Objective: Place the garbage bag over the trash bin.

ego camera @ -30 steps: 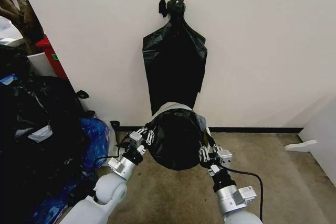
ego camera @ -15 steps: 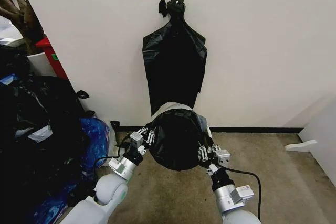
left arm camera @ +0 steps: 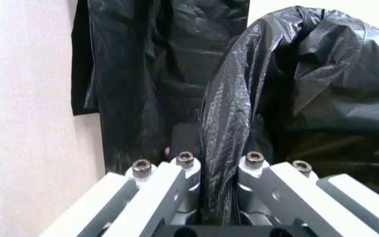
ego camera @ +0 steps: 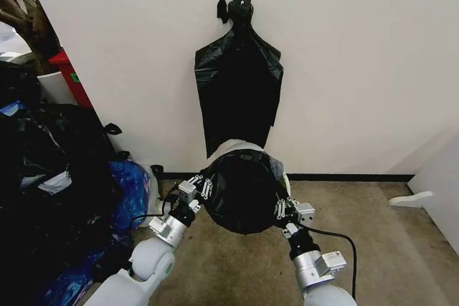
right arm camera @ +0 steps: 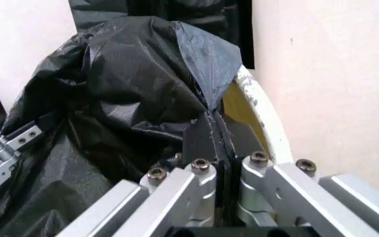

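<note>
The garbage bag (ego camera: 240, 191) is thin glossy black plastic, stretched as a dome between my two grippers in the head view. It lies over the mouth of the trash bin (ego camera: 231, 146), whose cream-white rim peeks out at the far side against the wall. My left gripper (ego camera: 203, 185) is shut on the bag's left edge. The left wrist view shows a fold of the garbage bag (left arm camera: 308, 74) pinched in the left gripper (left arm camera: 219, 160). My right gripper (ego camera: 280, 208) is shut on the right edge. In the right wrist view the right gripper (right arm camera: 221, 163) clamps the garbage bag (right arm camera: 124, 89) just inside the bin rim (right arm camera: 262, 113).
Flat black bags (ego camera: 240, 84) hang from a wall hook directly behind the bin. A large heap of stuffed black bags (ego camera: 50, 177) and a blue bag (ego camera: 133, 191) crowd the left. A white object (ego camera: 412, 198) lies on the carpet at the right.
Hardly anything differs: the right forearm has shifted slightly leftward. The bag and left grip look the same; the right gripper has closed further.
</note>
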### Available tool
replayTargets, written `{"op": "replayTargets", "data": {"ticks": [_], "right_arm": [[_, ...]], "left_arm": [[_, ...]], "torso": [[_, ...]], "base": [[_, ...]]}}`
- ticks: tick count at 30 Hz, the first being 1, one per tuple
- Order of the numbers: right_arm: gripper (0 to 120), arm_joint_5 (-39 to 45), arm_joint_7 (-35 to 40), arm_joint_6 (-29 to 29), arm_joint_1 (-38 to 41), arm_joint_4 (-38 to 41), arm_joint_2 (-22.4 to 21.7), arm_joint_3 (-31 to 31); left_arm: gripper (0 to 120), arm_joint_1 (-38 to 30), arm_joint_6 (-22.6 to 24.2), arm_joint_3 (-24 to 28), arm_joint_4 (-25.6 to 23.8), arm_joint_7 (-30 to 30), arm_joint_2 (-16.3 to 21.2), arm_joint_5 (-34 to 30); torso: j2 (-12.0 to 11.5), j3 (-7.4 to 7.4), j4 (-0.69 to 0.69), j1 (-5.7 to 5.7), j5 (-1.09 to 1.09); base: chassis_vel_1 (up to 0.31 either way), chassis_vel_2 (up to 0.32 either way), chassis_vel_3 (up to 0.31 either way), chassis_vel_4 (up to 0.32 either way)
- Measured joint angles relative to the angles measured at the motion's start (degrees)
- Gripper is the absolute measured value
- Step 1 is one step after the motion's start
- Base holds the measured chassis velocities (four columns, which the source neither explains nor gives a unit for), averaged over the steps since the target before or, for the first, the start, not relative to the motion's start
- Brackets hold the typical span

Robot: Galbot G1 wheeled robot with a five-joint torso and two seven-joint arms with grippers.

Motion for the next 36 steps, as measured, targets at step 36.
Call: {"op": "replayTargets", "data": {"ticks": [36], "right_arm": [[0, -8.4, -1.2, 3.9, 3.9, -9.0, 0.6, 6.9]], "left_arm": [[4, 0.6, -0.1, -0.5, -1.1, 0.1, 0.4, -1.3]], "torso": [[0.0, 0.00, -0.01, 0.00, 0.00]], "base": [[0.000, 0.000, 0.000, 0.000]]}}
